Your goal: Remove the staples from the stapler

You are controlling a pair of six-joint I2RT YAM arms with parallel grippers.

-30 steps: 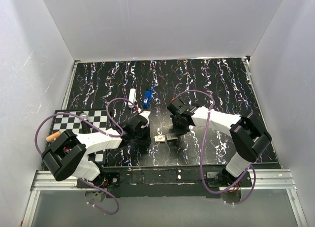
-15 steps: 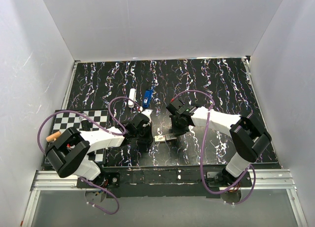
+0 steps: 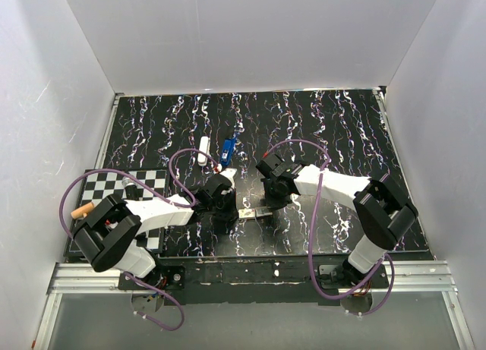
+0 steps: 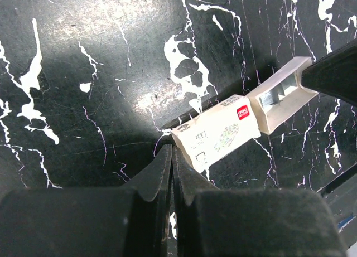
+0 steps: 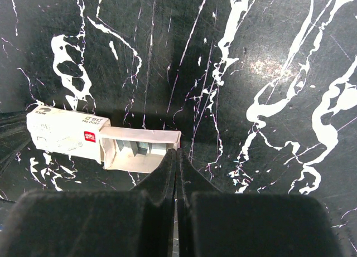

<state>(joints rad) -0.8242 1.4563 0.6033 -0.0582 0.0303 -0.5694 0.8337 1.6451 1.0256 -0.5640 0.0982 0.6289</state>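
Arms come to two, each with one hand. The left hand (image 4: 170,156) and the right hand (image 5: 175,159) both have their fingers pressed together and hold nothing. Between them on the bench (image 3: 342,130) lies one small staple box (image 3: 249,212). Its white sleeve (image 4: 217,137) sits just beside the left fingertips, and its tray (image 5: 139,148) is slid partly out towards the right fingertips. Whether either hand touches the box is hard to tell, but grey staples can be seen in the tray.

One blue stapler (image 3: 226,150) lies farther back, apart from both hands and too small to show whether it is open. One white stick (image 3: 203,149) lies just left of it. One checkered mat (image 3: 144,184) is partly covered by the left arm.
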